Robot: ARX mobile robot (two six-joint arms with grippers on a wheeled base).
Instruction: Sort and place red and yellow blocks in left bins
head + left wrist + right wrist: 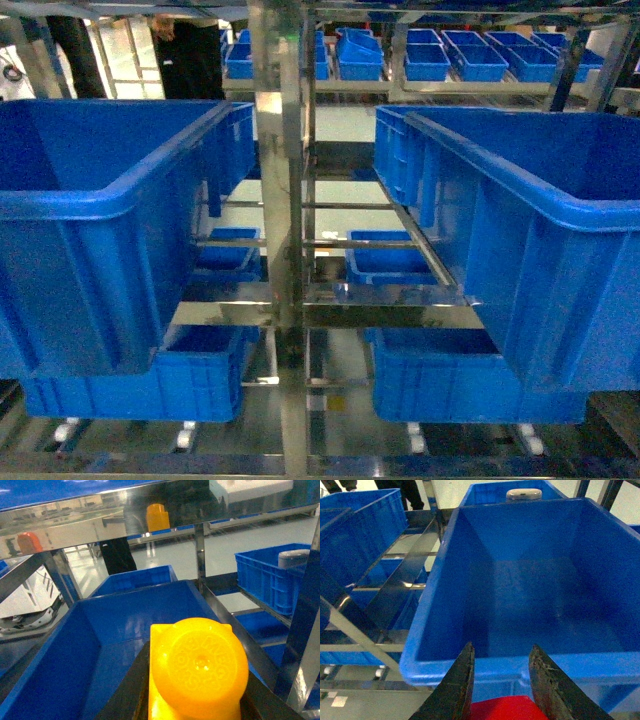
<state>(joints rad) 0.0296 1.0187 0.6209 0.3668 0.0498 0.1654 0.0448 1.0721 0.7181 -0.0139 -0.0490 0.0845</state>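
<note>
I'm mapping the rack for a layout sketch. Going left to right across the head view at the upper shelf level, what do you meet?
Large bright-blue plastic tub on the left → shiny vertical metal rack post → large bright-blue plastic tub on the right.

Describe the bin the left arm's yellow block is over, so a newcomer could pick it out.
Start at the steel rack with its central upright post. On the upper level, left of that post, sits a big deep blue bin, seen from the left wrist right beyond the yellow block in the left gripper. Unlike the smaller blue crates on the lower shelves, it is the large near tub on the left.
</note>
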